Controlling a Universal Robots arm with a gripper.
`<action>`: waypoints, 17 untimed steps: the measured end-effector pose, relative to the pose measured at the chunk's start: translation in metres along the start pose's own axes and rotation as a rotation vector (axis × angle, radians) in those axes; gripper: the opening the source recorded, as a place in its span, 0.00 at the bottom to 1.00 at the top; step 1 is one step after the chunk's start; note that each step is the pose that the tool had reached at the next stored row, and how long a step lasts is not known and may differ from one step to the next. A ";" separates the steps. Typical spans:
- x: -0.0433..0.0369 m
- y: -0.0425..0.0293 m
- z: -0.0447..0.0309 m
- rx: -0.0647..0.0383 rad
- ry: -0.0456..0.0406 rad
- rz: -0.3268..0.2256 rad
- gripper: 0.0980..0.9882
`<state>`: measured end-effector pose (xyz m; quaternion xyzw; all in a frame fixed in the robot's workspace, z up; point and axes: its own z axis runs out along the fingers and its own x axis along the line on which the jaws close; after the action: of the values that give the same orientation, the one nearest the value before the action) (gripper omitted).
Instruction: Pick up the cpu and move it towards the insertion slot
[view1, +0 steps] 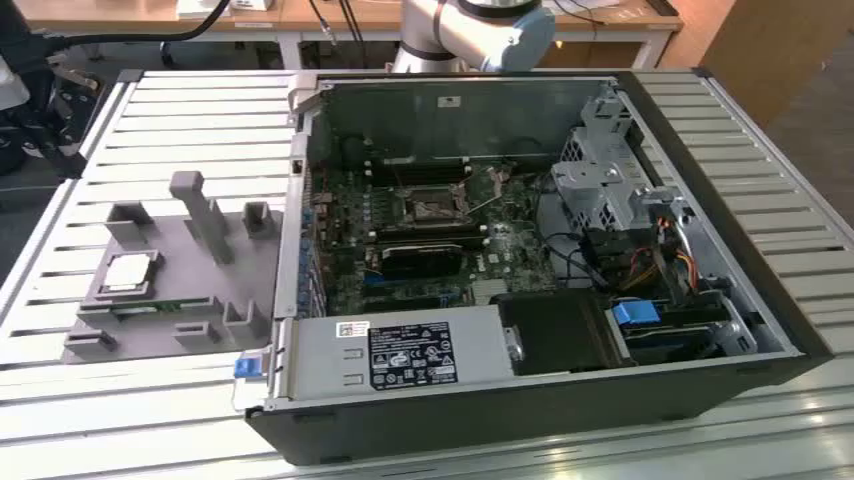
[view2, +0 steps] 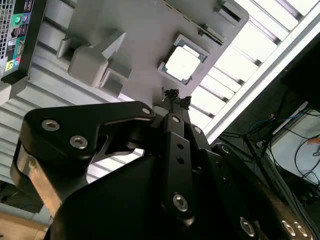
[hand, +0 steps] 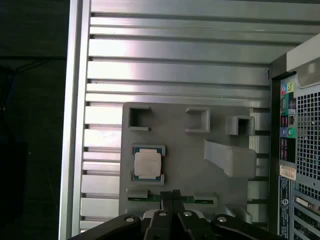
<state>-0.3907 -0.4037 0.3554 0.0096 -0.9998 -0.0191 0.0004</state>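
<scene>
One cpu (hand: 148, 164) is seen seated flat in a square recess of the grey fixture (hand: 192, 172), on the slatted table (hand: 175, 50) (square itself, so no long axis matters). It is found just beyond the gripper (hand: 172, 193), a little off its line; the fingers (hand: 166, 201) are pressed together, empty. It is hemmed by low recess edges. The insertion slot (view1: 430, 205) is set well apart, inside the open computer case (view1: 534, 420).

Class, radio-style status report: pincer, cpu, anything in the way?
Status: pincer shut, empty, apart from the cpu. That chip lies in the grey fixture, untouched. Nothing visible between them.
</scene>
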 end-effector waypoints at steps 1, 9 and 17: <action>0.0000 0.0000 0.0000 0.000 0.0000 0.000 0.00; 0.0000 0.0000 0.0000 0.000 0.0001 0.000 0.00; 0.0005 -0.0002 0.0059 0.000 -0.0013 0.000 0.00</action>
<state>-0.3911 -0.4037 0.3495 0.0096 -0.9998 -0.0189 -0.0003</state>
